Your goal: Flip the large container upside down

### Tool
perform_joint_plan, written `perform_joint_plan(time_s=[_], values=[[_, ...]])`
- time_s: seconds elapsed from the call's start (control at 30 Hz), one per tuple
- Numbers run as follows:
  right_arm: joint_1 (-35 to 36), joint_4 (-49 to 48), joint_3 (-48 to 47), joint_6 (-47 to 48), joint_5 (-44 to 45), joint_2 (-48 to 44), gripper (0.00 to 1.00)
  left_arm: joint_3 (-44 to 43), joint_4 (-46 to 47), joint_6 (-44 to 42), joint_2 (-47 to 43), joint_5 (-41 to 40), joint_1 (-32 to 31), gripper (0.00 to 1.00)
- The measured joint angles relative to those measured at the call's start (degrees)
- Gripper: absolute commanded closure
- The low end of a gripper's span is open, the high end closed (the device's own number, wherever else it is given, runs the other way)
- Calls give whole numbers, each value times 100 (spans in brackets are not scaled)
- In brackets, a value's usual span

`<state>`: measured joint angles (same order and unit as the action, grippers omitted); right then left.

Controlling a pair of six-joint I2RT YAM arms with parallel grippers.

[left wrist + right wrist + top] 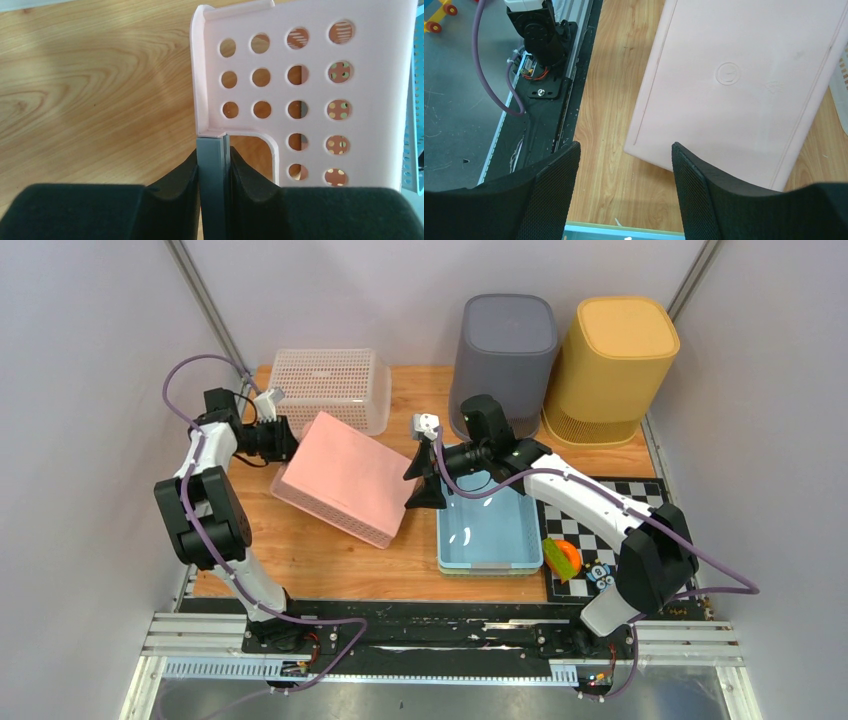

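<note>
The left gripper (pixel 213 150) is clamped on the rim of the pink perforated plastic basket (pixel 345 475), at its left end. The basket lies tilted on the wooden table (pixel 320 565), flat base facing up, between the two arms. The right gripper (pixel 625 150) has its jaws apart and holds nothing. It is just beside the basket's right edge, over the light blue plastic tray (pixel 490 566).

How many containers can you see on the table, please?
6: white basket back left, pink basket centre-left, blue basket centre-right, light green basket under it, grey bin and yellow bin back right. The light green one is mostly hidden.
</note>
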<state>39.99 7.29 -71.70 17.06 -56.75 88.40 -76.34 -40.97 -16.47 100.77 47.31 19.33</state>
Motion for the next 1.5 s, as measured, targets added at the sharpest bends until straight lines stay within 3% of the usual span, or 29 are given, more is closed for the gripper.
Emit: perform_joint_plan(time_s=[0.47, 0.8, 1.5], values=[[2, 0, 0, -2, -2, 31, 30, 229, 188, 22, -31, -42, 92, 58], [2, -2, 0, -37, -2, 57, 29, 302, 170, -46, -105, 61, 269, 37], [2, 0, 0, -105, -13, 81, 29, 302, 59, -59, -398, 1102, 597, 35]])
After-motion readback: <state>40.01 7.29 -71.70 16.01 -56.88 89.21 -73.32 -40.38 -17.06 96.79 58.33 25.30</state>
